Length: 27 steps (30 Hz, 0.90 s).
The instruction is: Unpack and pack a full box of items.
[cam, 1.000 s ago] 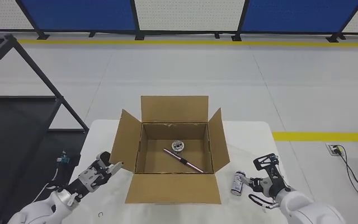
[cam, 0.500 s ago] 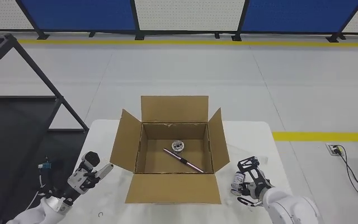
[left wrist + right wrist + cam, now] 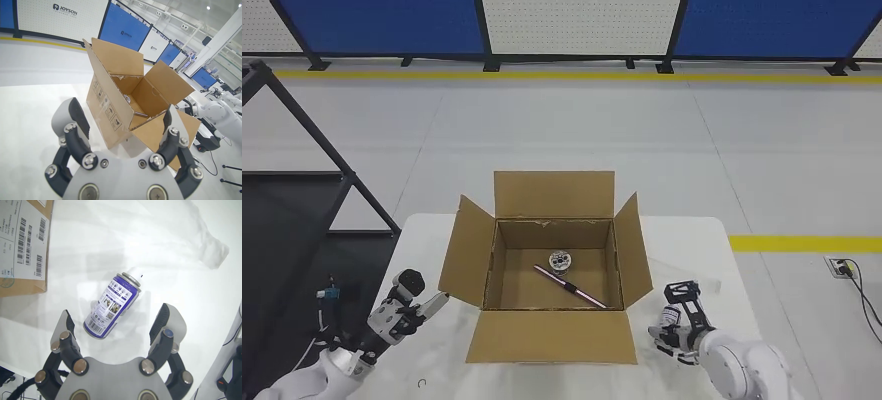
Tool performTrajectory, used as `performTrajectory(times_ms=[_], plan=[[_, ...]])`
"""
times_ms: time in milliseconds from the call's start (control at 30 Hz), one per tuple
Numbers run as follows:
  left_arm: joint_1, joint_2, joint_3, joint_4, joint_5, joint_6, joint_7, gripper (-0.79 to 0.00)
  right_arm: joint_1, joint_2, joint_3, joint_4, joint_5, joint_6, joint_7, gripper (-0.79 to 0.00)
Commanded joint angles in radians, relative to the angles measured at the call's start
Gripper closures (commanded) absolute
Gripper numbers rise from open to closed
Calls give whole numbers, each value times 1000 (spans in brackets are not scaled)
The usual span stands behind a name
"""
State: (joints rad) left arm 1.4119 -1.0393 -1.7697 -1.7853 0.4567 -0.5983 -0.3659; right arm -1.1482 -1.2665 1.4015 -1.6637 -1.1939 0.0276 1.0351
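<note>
An open cardboard box (image 3: pixel 552 340) stands mid-table with its flaps spread. Inside lie a dark pen (image 3: pixel 570 285) and a small round metal piece (image 3: pixel 560 261); the left wrist view shows the box (image 3: pixel 117 89), the pen (image 3: pixel 140 114) and the piece (image 3: pixel 127 98) too. A purple-and-white spray can (image 3: pixel 111 306) lies on its side on the table right of the box. My right gripper (image 3: pixel 116 315) is open just above it, with the can's bottom end between the fingers and not touching them. My left gripper (image 3: pixel 122 108) is open and holds nothing, left of the box near its corner.
A crumpled clear wrapper (image 3: pixel 211 251) lies on the table beyond the can. A small dark ring (image 3: pixel 421 383) sits near the table's front left. A black metal frame (image 3: pixel 302 130) stands left of the table. The box's labelled side wall is close beside the can.
My right gripper has moved left, from beside the can to over it. My left gripper has drawn back a little from the box's left flap.
</note>
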Motion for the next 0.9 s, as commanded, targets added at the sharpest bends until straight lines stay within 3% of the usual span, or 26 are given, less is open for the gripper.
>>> performTrajectory(times_ms=[0,133,200,267,333,400,467,667,867], plan=[[0,0,0,0,0,0,0,-785,11,0,-2,19,11,-4,-1,-782],[0,0,0,0,0,0,0,-785,31,-1,-14,50,12,2,-2,-680],[0,0,0,0,0,0,0,-785,40,-2,-21,62,11,4,-2,-582],[0,0,0,0,0,0,0,-785,46,-2,-26,68,10,8,-2,-354],[0,0,0,0,0,0,0,-785,49,-2,-30,71,7,11,-1,-259],[0,0,0,0,0,0,0,-785,51,-2,-32,71,4,14,-1,-77],[0,0,0,0,0,0,0,-785,50,-1,-29,67,2,18,1,0],[0,0,0,0,0,0,0,-785,6,8,25,-16,7,25,-25,0],[0,0,0,0,0,0,0,-785,-115,21,132,-272,16,22,-94,0]])
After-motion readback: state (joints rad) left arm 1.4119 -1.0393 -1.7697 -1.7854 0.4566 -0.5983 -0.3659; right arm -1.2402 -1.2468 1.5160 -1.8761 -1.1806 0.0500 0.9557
